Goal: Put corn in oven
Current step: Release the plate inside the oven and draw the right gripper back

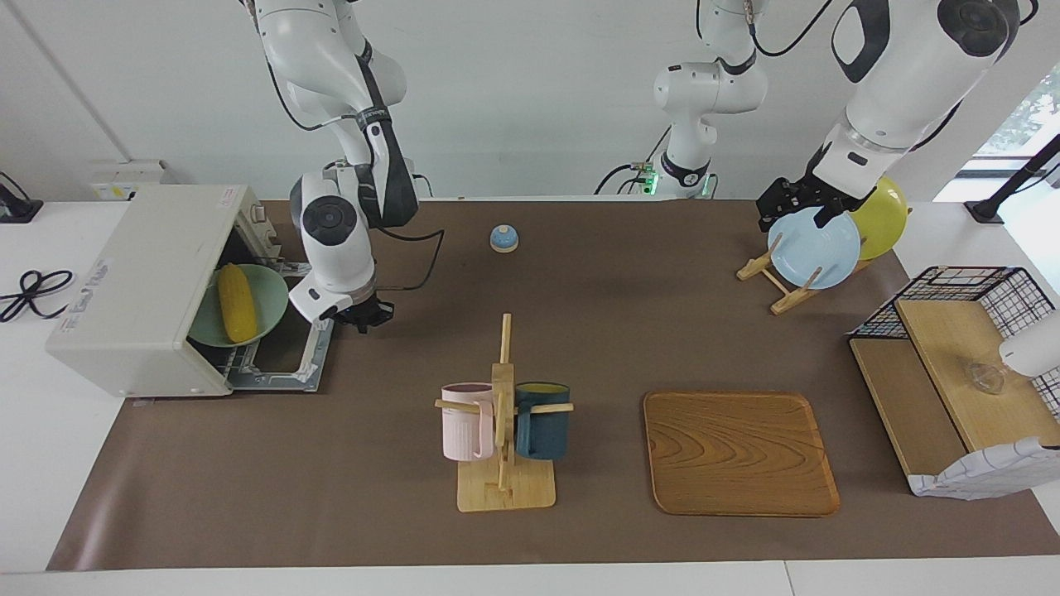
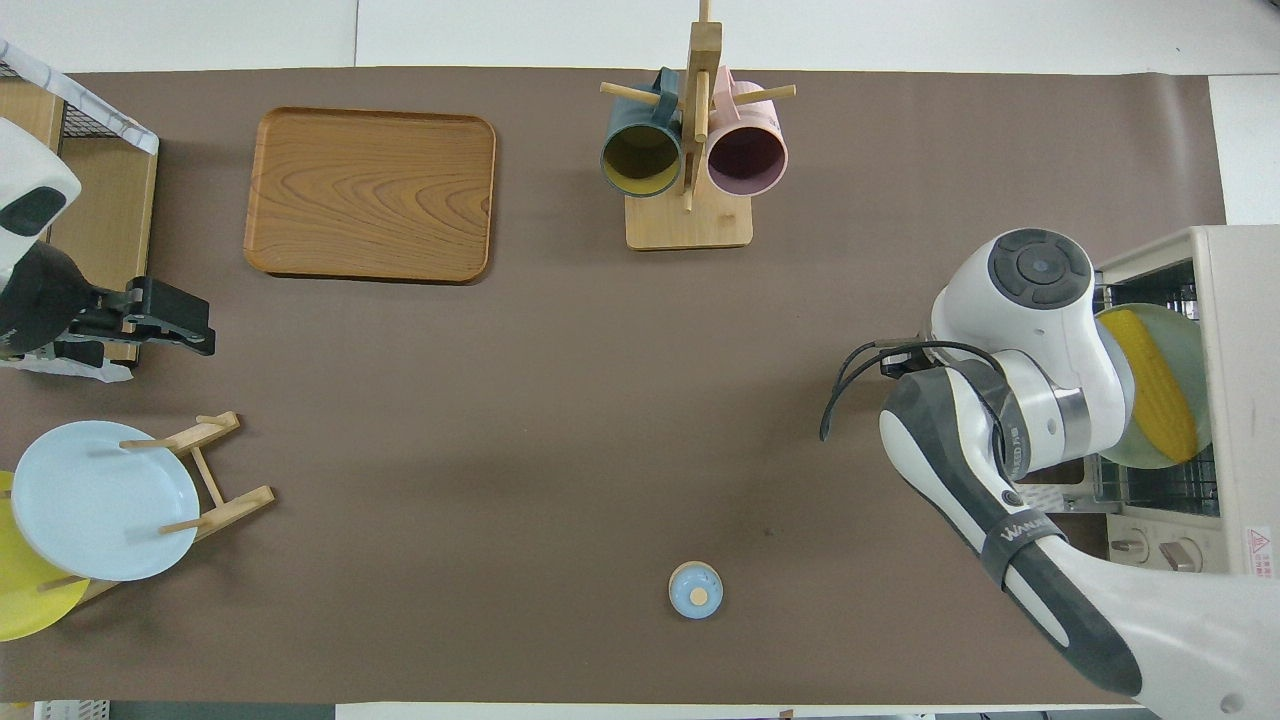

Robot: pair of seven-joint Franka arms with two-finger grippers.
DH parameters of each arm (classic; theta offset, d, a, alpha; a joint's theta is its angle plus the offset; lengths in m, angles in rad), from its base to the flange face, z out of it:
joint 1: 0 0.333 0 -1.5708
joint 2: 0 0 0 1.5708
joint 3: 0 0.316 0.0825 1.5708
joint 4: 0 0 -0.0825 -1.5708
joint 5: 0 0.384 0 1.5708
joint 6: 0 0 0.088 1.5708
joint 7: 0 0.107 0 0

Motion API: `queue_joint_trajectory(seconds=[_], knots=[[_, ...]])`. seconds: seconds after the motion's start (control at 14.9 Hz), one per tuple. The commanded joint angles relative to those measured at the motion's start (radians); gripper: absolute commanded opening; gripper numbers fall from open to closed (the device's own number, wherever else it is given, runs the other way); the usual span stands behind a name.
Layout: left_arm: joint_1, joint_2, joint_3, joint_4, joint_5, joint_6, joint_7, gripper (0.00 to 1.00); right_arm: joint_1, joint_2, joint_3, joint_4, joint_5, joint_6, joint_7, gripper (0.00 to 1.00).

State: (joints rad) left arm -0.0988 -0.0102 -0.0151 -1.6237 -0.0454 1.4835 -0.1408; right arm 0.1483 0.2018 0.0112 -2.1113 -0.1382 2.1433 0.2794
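The cream-white oven [image 1: 141, 281] stands at the right arm's end of the table with its door folded down flat. The yellow corn [image 1: 235, 302] lies on a pale green plate [image 1: 273, 294] that rests on the oven's wire rack, half inside the opening. The overhead view also shows the oven [image 2: 1240, 300], the corn [image 2: 1160, 385] and the plate [image 2: 1150, 455]. My right gripper [image 1: 370, 317] hangs low beside the open door's edge, apart from the plate and holding nothing. My left gripper [image 1: 793, 217] waits high beside the plate rack and also shows in the overhead view [image 2: 200, 330].
A wooden mug stand [image 1: 501, 463] with a pink and a dark blue mug stands mid-table, a wooden tray [image 1: 737, 451] beside it. A small blue bell [image 1: 503, 238] sits nearer the robots. A plate rack holds a light blue plate [image 1: 811, 248] and a yellow plate [image 1: 882, 219]. A wire shelf [image 1: 952, 356] stands at the left arm's end.
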Motion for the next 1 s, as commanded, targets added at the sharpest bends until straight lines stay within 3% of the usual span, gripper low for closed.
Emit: queue_joint_trajectory(seconds=[0.0, 0.54, 0.94], knots=[[-0.002, -0.011, 0.004, -0.001, 0.012, -0.012, -0.002, 1.0, -0.024, -0.01, 0.004, -0.029, -0.009, 0.013, -0.015, 0.0], [-0.002, -0.011, 0.004, -0.001, 0.012, -0.012, -0.002, 1.0, -0.065, -0.013, 0.004, -0.05, -0.101, 0.0, -0.054, 0.0], [-0.002, -0.011, 0.004, -0.001, 0.012, -0.012, -0.002, 1.0, -0.065, -0.013, 0.004, -0.015, -0.303, -0.08, -0.057, 0.0]])
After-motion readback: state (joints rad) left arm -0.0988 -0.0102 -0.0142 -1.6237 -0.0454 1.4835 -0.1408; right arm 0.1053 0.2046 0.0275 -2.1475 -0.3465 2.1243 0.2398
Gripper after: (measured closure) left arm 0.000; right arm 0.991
